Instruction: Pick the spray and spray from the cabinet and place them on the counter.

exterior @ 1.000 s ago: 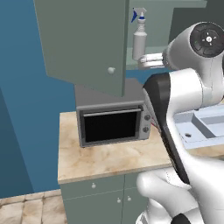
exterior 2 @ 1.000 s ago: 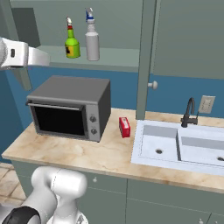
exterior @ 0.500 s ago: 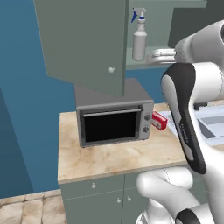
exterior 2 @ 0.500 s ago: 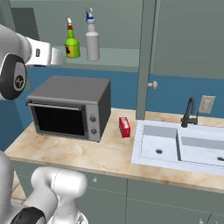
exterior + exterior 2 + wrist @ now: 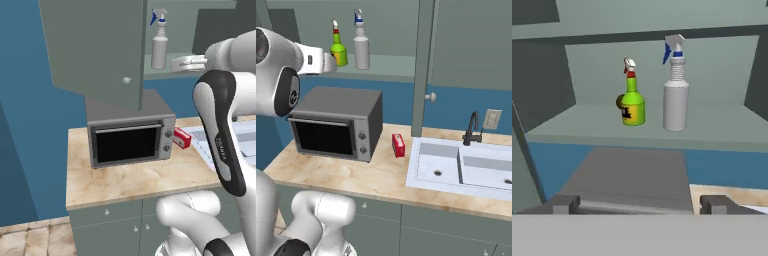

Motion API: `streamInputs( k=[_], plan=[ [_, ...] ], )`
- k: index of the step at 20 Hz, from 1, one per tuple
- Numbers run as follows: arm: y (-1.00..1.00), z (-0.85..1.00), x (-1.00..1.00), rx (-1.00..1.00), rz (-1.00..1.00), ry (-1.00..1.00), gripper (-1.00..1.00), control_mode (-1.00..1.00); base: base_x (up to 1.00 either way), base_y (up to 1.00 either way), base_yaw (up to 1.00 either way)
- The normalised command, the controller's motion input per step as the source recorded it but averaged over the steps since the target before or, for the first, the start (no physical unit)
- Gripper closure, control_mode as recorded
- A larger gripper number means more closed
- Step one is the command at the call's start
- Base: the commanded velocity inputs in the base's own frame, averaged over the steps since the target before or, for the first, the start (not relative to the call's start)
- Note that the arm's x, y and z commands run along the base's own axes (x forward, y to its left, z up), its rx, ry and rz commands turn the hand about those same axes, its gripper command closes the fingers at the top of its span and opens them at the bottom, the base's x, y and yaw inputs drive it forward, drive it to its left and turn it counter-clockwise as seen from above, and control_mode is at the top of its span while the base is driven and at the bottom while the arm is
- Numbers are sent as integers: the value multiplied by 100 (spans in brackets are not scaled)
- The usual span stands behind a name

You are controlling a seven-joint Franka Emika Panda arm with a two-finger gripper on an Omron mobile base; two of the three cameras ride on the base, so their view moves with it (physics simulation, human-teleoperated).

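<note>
sprays: 2, green spray [image 5: 632,105] + grey-white spray [image 5: 675,92] upright on cabinet [image 5: 712,130] shelf | claw [image 5: 641,202]: jaws apart, empty

My gripper [image 5: 641,204] wide open, fingertips [image 5: 564,204] far apart, nothing between. Ahead and above: cabinet [image 5: 712,131] shelf. Green spray [image 5: 632,97] upright, just left of my centreline. Grey spray [image 5: 675,90] upright beside it on right, near but apart. Toaster oven [image 5: 632,172] top right below my fingertips.

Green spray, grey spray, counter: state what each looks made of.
Green spray: glossy, glass-like or hard plastic, from its shine.
Grey spray: matte opaque plastic, likely, with even shading.
Counter: polished stone look, beige with marbled veins.
</note>
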Motion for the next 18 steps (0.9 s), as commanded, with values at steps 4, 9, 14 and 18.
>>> streamInputs(
  k=[4, 9, 14, 18],
  plan=[
    [-1, 0, 1, 0, 21, -27, -100, -100, 0, 0, 0],
    [-2, -3, 3, 3, 24, -29, -100, -100, 0, 0, 0],
    [0, -10, 5, 2, 23, -28, -100, -100, 0, 0, 0],
    [0, -13, 0, 1, 20, -30, -100, -100, 0, 0, 0]
  ],
)
